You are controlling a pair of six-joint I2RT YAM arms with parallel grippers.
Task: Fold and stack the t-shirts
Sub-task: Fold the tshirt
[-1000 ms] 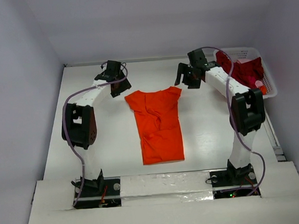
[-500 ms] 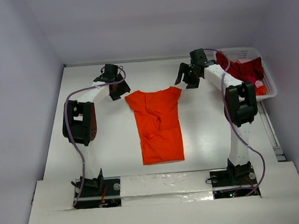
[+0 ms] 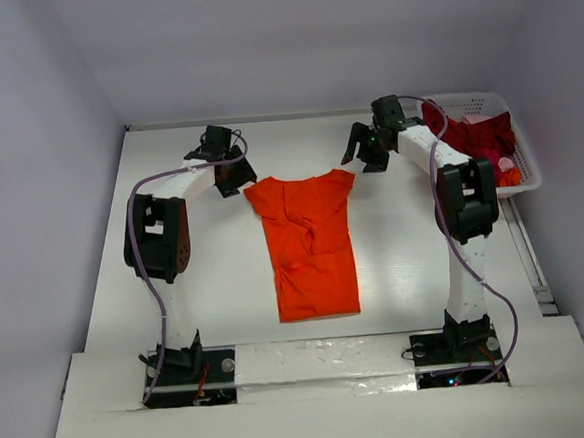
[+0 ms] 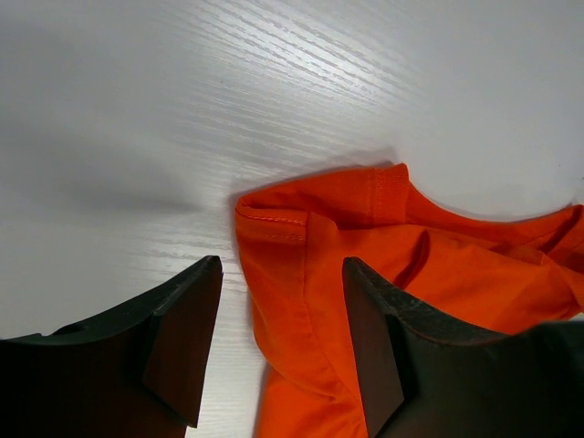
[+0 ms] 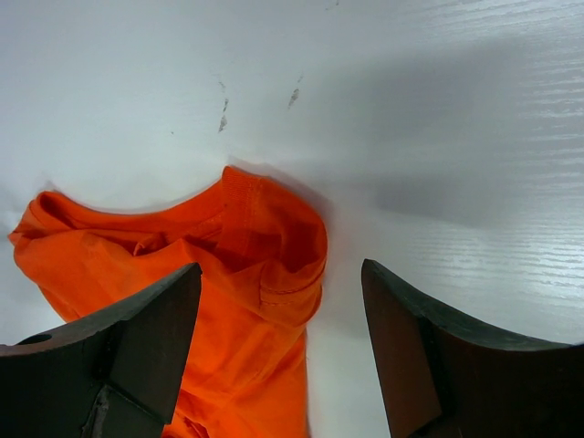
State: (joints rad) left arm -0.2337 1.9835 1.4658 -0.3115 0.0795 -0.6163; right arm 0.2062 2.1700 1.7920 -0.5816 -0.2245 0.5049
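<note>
The bright orange t-shirt [image 3: 311, 243] lies flat and wrinkled in the middle of the table, collar end near the grippers. My left gripper [image 3: 232, 181] is open just above its far left sleeve; in the left wrist view the sleeve [image 4: 301, 265] lies between my fingers. My right gripper [image 3: 360, 160] is open above the far right sleeve, which shows in the right wrist view [image 5: 274, 255]. Dark red t-shirts [image 3: 472, 138] are heaped in the basket.
A white lattice basket [image 3: 524, 158] stands at the far right of the table and holds the red shirts plus something orange-pink. The table's back edge meets the wall just beyond both grippers.
The right arm's elbow has swung up and back while its gripper stayed over the right sleeve. The left gripper has shifted slightly towards the left sleeve. The shirt has not moved.
</note>
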